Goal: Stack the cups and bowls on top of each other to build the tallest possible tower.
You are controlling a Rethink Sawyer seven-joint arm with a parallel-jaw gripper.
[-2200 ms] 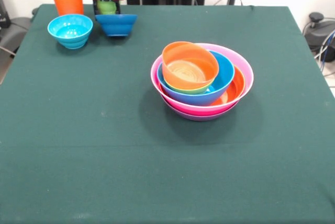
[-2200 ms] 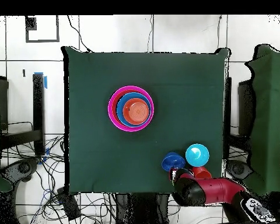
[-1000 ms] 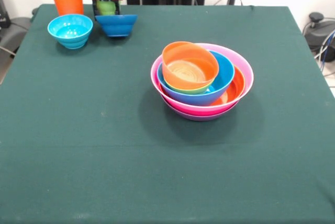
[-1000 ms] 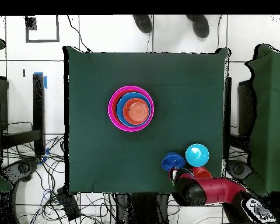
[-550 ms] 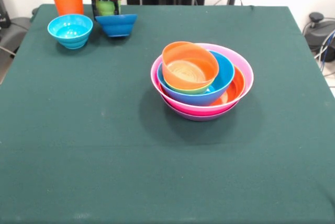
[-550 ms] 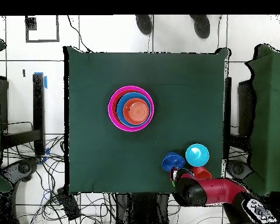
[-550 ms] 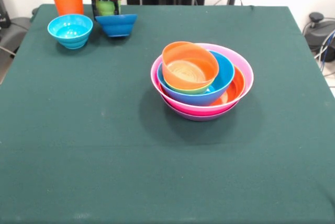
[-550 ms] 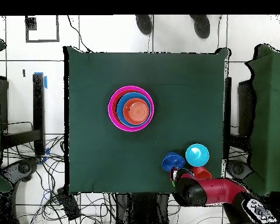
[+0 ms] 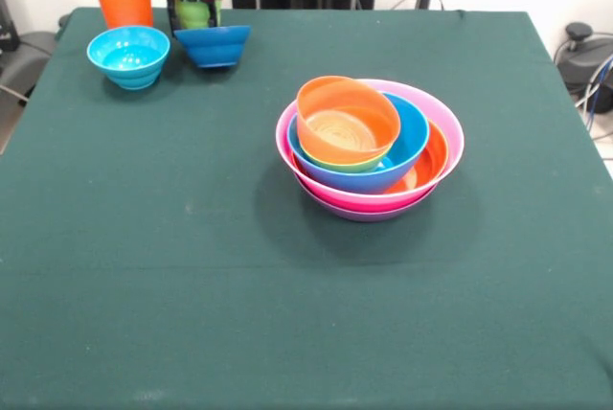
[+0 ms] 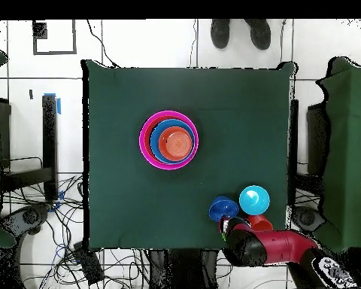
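From the front, roughly two thirds done by the look of it: a tower (image 9: 369, 147) of six nested bowls well away from the jaws, toward the table (image 9: 287, 333) middle, with a purple bowl (image 9: 364, 213) at the bottom, then a pink bowl (image 9: 436, 123), a large orange bowl (image 9: 433, 156), a large blue bowl (image 9: 412, 137), a small lime green bowl (image 9: 347, 165) showing only as a rim sliver, and a small orange bowl (image 9: 347, 121) tilted on top, holding nothing. Four pieces left to add, all clustered at the gripper (image 9: 194, 10). Jaws pinching a lime green cup (image 9: 194, 13), which fills the gap from side to side; lifted or resting, impossible to say, its foot hidden. Just in front of the jaws, a dark blue bowl (image 9: 213, 44), tipped toward them, contents out of sight. Beside that, off to the jaws' side, a light blue bowl (image 9: 128, 54), open and empty, and behind it an orange cup (image 9: 124, 4), upright, its inside hidden. From overhead, same count: tower (image 10: 169, 140) well apart from the jaws, concentric rings with orange innermost; dark blue bowl (image 10: 223, 208) touching or nearly touching the gripper (image 10: 230, 226); light blue bowl (image 10: 253, 199) and orange cup (image 10: 259, 223) close alongside, the cup partly under the red arm (image 10: 281, 245). Green cup barely visible here. At the far table edge, a person's shoes (image 10: 240, 31), clear of everything.
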